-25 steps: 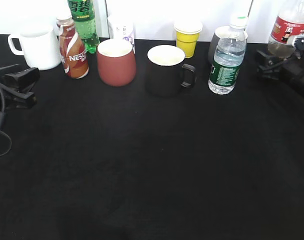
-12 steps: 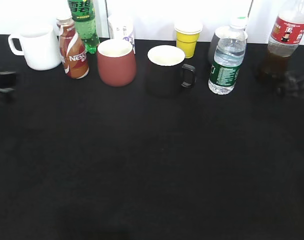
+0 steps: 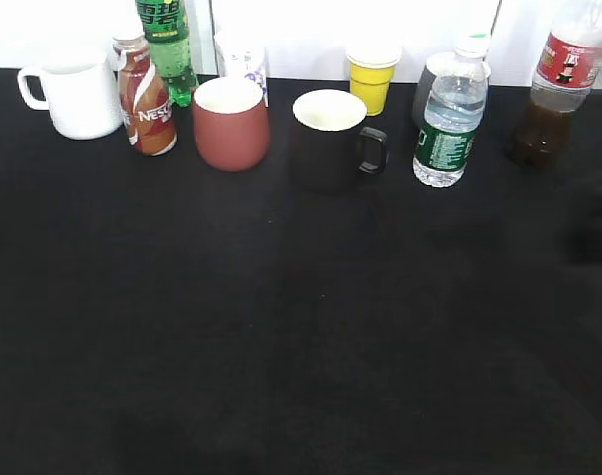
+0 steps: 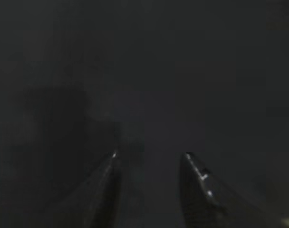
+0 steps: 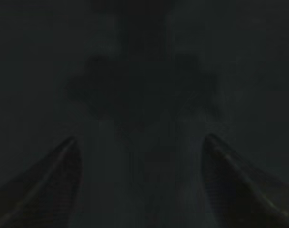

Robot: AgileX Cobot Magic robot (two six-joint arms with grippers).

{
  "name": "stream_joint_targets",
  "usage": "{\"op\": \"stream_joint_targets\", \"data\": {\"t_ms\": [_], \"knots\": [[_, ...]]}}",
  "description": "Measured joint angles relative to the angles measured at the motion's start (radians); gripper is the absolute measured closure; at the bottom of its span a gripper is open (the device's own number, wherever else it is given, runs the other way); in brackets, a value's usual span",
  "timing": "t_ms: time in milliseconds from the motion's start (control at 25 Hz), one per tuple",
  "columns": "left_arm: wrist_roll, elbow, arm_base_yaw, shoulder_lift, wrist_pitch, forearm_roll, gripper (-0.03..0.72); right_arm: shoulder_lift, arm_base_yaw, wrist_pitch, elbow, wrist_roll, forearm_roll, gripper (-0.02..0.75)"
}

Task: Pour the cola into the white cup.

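The cola bottle (image 3: 556, 94) stands upright at the back right of the black table, with a red label and dark drink low in it. The white cup (image 3: 78, 92) stands at the back left, handle to the left. Only my right gripper shows in the exterior view, blurred at the right edge. In the left wrist view my left gripper (image 4: 151, 159) is open and empty over dark cloth. In the right wrist view my right gripper (image 5: 139, 142) is open wide and empty over dark cloth.
Along the back stand a brown Nestle bottle (image 3: 145, 97), a green soda bottle (image 3: 165, 45), a maroon cup (image 3: 231, 123), a printed paper cup (image 3: 242, 54), a black mug (image 3: 331, 139), a yellow cup (image 3: 371, 75) and a water bottle (image 3: 450, 117).
Both arms have drawn back, the left one out of the exterior view. The right gripper was at the cola bottle a second ago; the bottle now stands alone.
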Motion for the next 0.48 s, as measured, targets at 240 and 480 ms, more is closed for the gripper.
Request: {"op": "stream_joint_targets", "data": {"t_ms": [240, 480], "knots": [[0.064, 0.021, 0.000, -0.396, 0.204, -0.024, 0.363, -0.722, 0.000, 0.154, 0.167, -0.021, 0.027, 0.143], [0.107, 0.150, 0.000, -0.496, 0.074, -0.021, 0.365, -1.145, 0.000, 0.149, 0.367, -0.026, 0.014, 0.144]]}}
